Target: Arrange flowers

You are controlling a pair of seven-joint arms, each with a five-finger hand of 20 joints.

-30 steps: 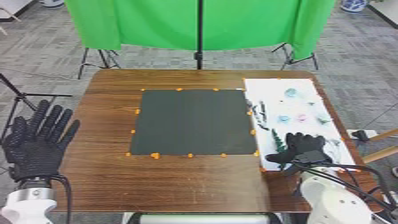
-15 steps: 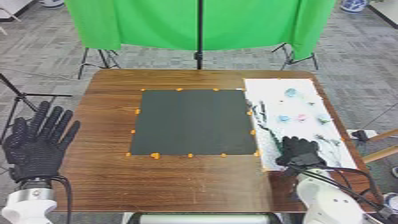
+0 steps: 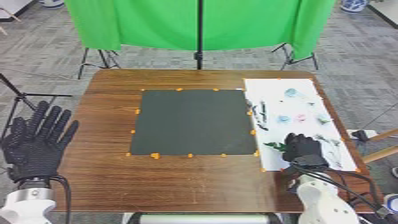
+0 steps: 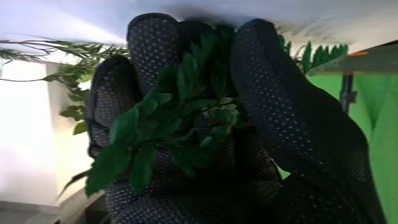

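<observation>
The right hand (image 3: 306, 151) is over the near end of the white sheet (image 3: 275, 95) in the head view, with a leafy green sprig (image 3: 276, 146) at its inner side, over the sheet's near left part. The left hand (image 3: 34, 152) is well apart to the left of the sheet, fingers straight and spread. On the sheet, a blue flower (image 3: 291, 92) lies toward the far end; a pale blue flower (image 3: 283, 119) and a pink flower (image 3: 300, 118) lie side by side near its middle. The dark mat (image 3: 191, 122) is just beside the sheet's left edge.

In the right wrist view, the right hand (image 4: 178, 200) grasps the sprig between thumb and fingers, leaves spilling across the palm, fingertips near the white sheet.
</observation>
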